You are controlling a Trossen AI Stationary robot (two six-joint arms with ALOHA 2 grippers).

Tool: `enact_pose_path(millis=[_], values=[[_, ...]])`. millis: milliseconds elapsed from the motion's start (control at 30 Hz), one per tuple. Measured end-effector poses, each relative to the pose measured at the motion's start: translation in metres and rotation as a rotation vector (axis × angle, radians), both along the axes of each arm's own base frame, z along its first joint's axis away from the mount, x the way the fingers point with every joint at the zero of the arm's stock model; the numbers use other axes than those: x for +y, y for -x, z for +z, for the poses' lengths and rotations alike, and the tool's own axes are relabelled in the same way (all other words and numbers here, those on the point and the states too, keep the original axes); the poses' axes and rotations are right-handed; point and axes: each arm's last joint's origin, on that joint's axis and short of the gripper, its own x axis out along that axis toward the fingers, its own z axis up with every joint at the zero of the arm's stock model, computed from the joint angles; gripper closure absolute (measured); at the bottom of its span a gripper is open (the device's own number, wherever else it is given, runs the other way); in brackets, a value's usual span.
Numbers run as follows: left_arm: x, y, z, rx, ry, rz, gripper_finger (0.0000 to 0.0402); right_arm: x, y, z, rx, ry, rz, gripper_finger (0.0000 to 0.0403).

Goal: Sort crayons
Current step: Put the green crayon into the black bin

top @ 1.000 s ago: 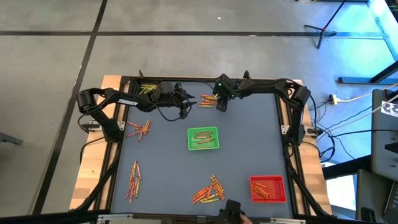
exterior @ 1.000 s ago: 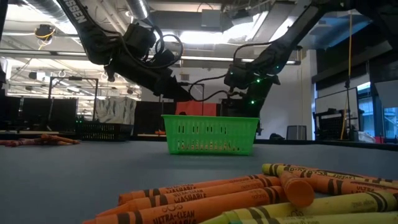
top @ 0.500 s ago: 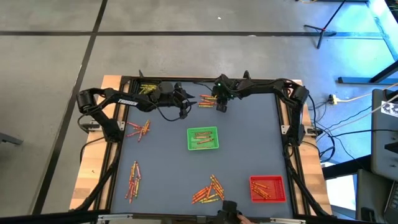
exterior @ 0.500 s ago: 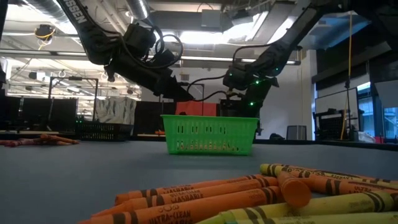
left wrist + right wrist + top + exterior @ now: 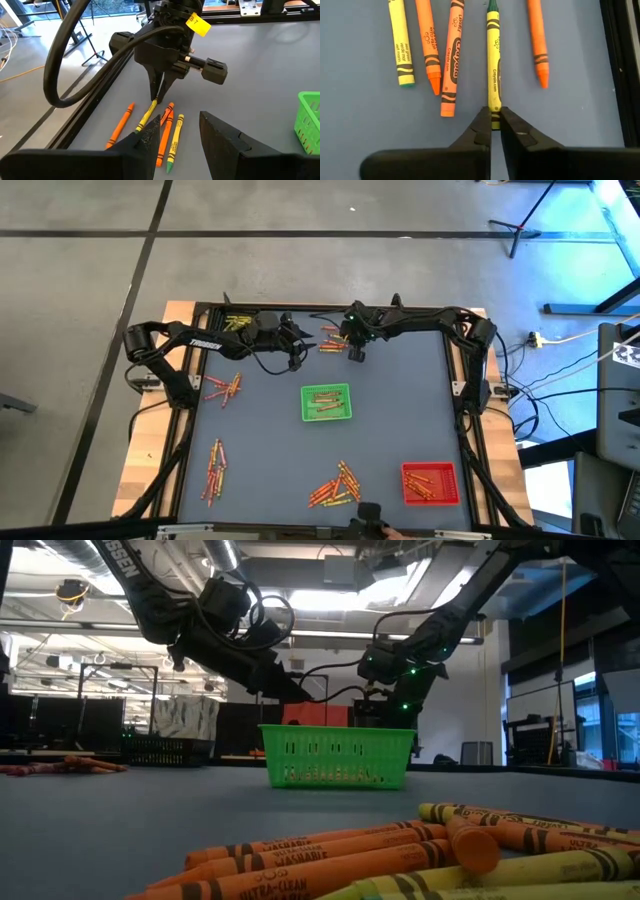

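Observation:
A small group of crayons (image 5: pixel 331 341) lies at the table's far middle. One of them is a yellow crayon (image 5: pixel 493 60) with a green tip. My right gripper (image 5: pixel 495 113) stands over them, shut on that crayon's blunt end. It also shows in the left wrist view as my right gripper (image 5: pixel 157 97) coming down onto the crayon (image 5: pixel 145 118). My left gripper (image 5: pixel 184 134) hovers open just left of the group, with nothing between its fingers. A green tray (image 5: pixel 327 402) with crayons in it stands mid-table. My right gripper pinches the yellow crayon's blunt end (image 5: pixel 494 119) between its two fingertips (image 5: pixel 483 122), one on each long side. The fingers come from above, pointing down (image 5: pixel 156 95). The crayon lies flat on the table, its green tip pointing away from the fingers.
A red tray (image 5: pixel 430 483) with crayons sits at the near right. Loose crayon piles lie at the left (image 5: pixel 225 387), near left (image 5: pixel 214 470) and near middle (image 5: pixel 337 485). Yellow crayons (image 5: pixel 238 323) are at the far left corner. Orange crayons (image 5: pixel 427 45) flank the held one.

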Motion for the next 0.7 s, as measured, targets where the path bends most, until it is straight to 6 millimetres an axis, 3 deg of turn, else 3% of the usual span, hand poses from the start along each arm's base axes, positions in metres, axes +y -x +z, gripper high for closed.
enact_pose_path(millis=[200,400,567,700], values=[[0.000,0.000,0.000,0.000,0.000,0.000,0.0282,0.005,0.001,0.010,0.000,0.021,0.005,0.0397],[0.000,0.000,0.000,0.000,0.000,0.000,0.0279,0.026,0.000,0.046,-0.029,0.093,0.029,0.0400],[0.000,0.000,0.000,-0.001,0.002,0.001,0.0248,0.038,0.004,0.064,-0.088,0.115,0.052,0.0400],[0.000,0.000,0.000,0.000,0.003,0.001,0.0231,0.038,0.008,0.061,-0.089,0.069,0.034,0.0402]])
